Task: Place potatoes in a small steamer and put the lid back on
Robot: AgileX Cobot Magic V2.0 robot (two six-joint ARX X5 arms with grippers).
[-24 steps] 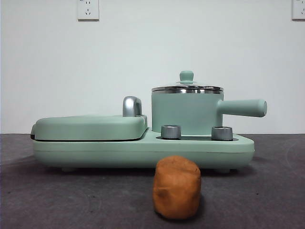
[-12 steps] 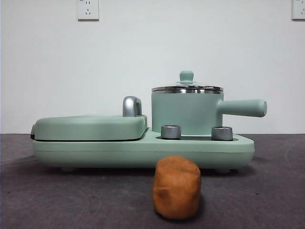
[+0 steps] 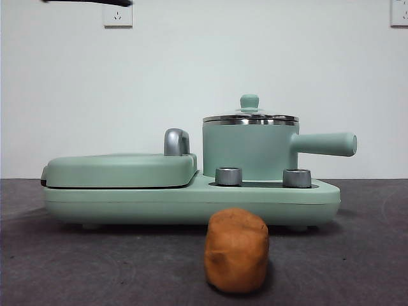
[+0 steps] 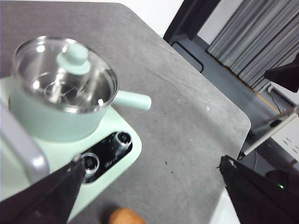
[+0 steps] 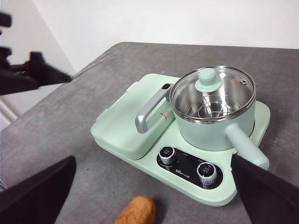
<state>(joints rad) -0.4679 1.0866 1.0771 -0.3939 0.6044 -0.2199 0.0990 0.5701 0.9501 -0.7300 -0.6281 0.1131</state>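
Now a thin black arm tip shows at the top left corner of the front view, where a moment ago only wall showed. Nothing else has moved. The potato sits on the gray table, just in front of the green cooker base. The small steamer stands on the base with the lid on it.

From the left wrist view, the left gripper hangs high over the table with its jaws wide apart, holding nothing. The steamer, with the lid on top, is below it, and a bit of the potato shows at the edge.

From the right wrist view, the right gripper is also high up, jaws wide apart and empty. The potato lies near the two knobs.
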